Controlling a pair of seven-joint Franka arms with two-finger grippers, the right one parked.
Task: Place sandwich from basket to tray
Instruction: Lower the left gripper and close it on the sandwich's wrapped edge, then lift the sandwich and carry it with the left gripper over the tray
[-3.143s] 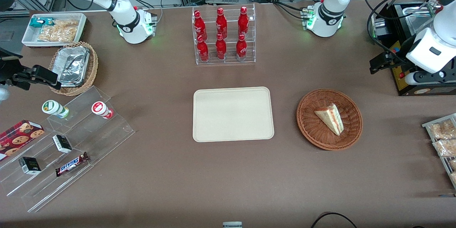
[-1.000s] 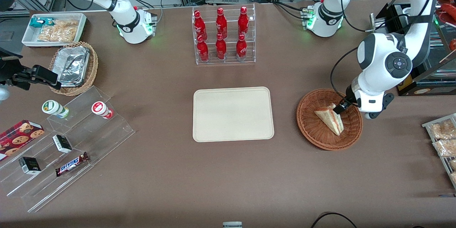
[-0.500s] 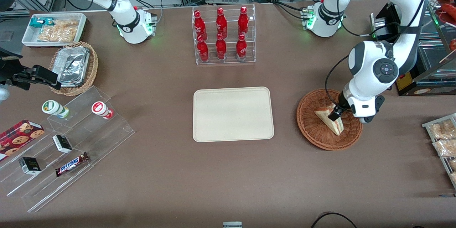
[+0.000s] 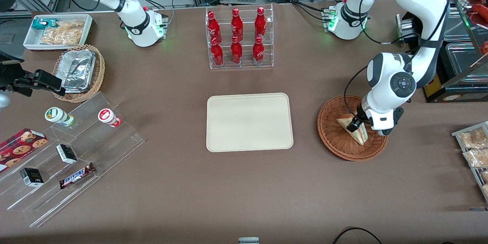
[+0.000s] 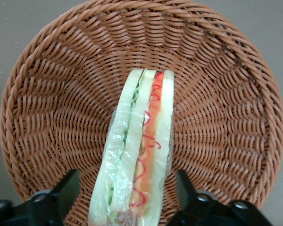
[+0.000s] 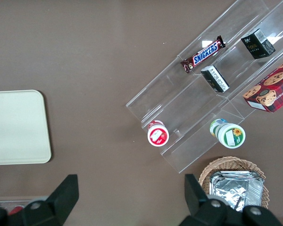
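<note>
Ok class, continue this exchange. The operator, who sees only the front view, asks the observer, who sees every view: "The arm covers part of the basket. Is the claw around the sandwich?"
Observer: Yes. The left wrist view shows the claw open, with one finger on each side of the sandwich and not closed on it.
Operator: How does the sandwich lie?
Observer: It lies with its layered edge facing the wrist camera, showing white bread with green and pink-red filling.
Operator: Is anything else hidden under the arm?
Observer: No. The basket holds only the sandwich.
</note>
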